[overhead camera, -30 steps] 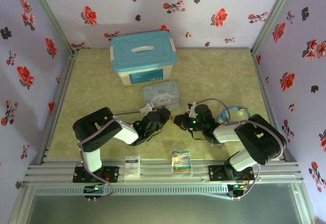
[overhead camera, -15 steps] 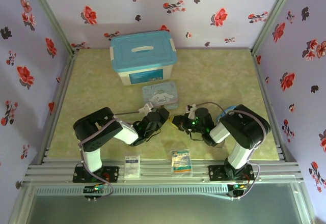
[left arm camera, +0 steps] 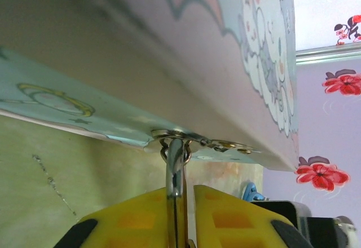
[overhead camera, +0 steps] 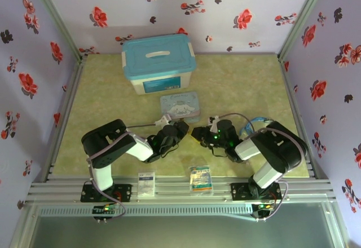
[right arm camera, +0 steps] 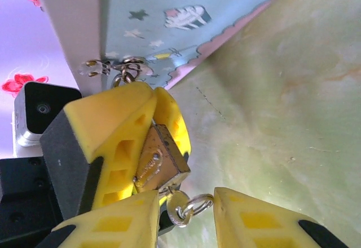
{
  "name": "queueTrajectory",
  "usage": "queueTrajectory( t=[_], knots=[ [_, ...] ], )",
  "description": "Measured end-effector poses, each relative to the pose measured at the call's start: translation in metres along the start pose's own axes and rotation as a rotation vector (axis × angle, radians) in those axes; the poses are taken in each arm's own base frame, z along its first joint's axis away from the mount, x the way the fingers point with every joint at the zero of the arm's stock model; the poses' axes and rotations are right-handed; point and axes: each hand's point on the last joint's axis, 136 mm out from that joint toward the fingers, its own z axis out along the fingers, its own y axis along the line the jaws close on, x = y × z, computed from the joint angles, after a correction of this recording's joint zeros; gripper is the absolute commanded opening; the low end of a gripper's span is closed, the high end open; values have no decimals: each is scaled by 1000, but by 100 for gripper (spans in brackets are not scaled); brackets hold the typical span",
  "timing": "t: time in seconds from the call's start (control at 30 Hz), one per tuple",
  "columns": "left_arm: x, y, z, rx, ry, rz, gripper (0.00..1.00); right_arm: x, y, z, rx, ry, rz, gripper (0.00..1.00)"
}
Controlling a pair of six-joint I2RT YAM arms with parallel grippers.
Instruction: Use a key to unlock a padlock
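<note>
**Right arm shifted, lock unopened**
Tin (overhead camera: 179,102) sits mid tabletop (overhead camera: 242,84). Right elbow swung out; right fingers (right arm camera: 148,206) are opening astride the key (right arm camera: 176,209) at the padlock (right arm camera: 161,158) base. Left fingers (left arm camera: 198,206) pinch padlock at tin's near edge. Turn looks pending.

A white plastic storage box with a blue lid (overhead camera: 159,62) stood at the back of the green bench (overhead camera: 242,84). A light-blue cartoon tin (overhead camera: 179,103) lay before it. The small brass padlock (right arm camera: 161,159) hung at the tin's near edge, within the left end effector (overhead camera: 179,127), with the right end effector (overhead camera: 197,132) beside it on the right.
</note>
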Motion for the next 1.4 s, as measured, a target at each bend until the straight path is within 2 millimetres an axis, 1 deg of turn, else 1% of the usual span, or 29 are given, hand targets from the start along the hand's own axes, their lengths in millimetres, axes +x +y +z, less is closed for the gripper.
queueTrajectory(
  t=[0.13, 0.2, 0.3, 0.4, 0.47, 0.53, 0.63, 0.73, 0.8, 0.87, 0.97, 1.1, 1.23, 1.33, 1.4],
  knots=[
    [5, -1, -1, 1, 22, 12, 0, -1, 2, -8, 34, -12, -51, 33],
    [6, 0, -2, -3, 28, 15, 0, -1, -1, -12, 76, -11, -85, 33],
    [6, 0, -2, -7, 33, 22, 0, -2, -3, -17, 175, -6, -184, 32],
    [7, 1, -2, -12, 39, 32, 0, -7, 8, -24, 249, -13, -319, 33],
    [8, 2, -3, -16, 42, 34, 0, -9, 13, -28, 272, -14, -388, 36],
    [8, 2, -3, -17, 44, 35, 0, -7, 11, -29, 284, 3, -420, 37],
    [8, 2, -3, -17, 46, 36, 0, 3, 1, -28, 322, 59, -474, 34],
    [8, 2, -3, -19, 48, 37, 0, 14, -4, -24, 342, 114, -532, 30],
    [9, 2, -4, -22, 50, 38, 0, 17, -6, -22, 346, 132, -554, 31],
    [9, 3, -4, -25, 53, 39, 0, 19, -9, -19, 352, 148, -572, 34],
    [9, 3, -4, -25, 53, 39, 0, 25, -11, -16, 386, 165, -644, 34],
    [10, 3, -4, -32, 59, 43, 0, 21, -6, -8, 453, 156, -774, 32],
    [12, 3, -5, -35, 63, 47, 0, 16, -2, -6, 497, 120, -891, 30],
    [12, 3, -5, -35, 64, 47, 0, 16, -2, -6, 516, 116, -953, 27],
    [12, 3, -5, -34, 64, 46, 0, 16, -4, -4, 521, 122, -979, 26]
  ],
)
